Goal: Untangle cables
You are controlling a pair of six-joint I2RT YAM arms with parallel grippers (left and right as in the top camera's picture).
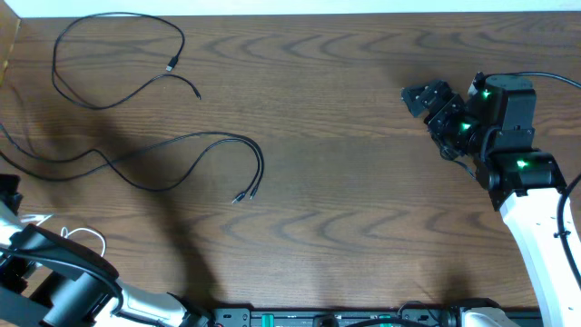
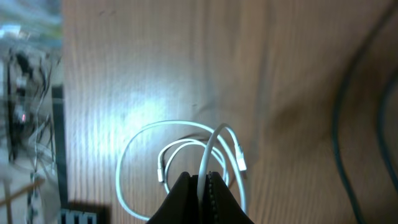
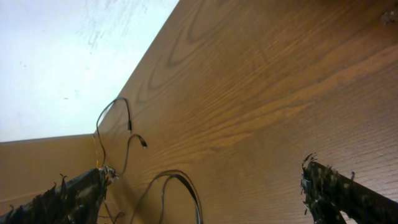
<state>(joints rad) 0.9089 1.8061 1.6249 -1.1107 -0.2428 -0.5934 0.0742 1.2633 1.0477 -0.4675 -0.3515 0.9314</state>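
A short white cable (image 2: 140, 143) lies coiled on the wood near the table's front left corner, and a strand of it runs up between my left gripper's (image 2: 200, 177) fingers, which are shut on it. From overhead only a bit of that white cable (image 1: 88, 235) shows beside the left arm. One long black cable (image 1: 172, 65) loops at the back left. A second black cable (image 1: 259, 159), doubled, snakes across the left middle; both also show in the right wrist view (image 3: 127, 115) (image 3: 186, 183). My right gripper (image 1: 419, 98) (image 3: 206, 173) hovers open at the right, holding nothing.
A blurred dark cable (image 2: 339, 112) crosses the right of the left wrist view. A cardboard edge (image 1: 9, 36) sits at the back left corner. A black rail (image 1: 318, 318) runs along the front edge. The right arm's lead (image 1: 554, 80) trails off right.
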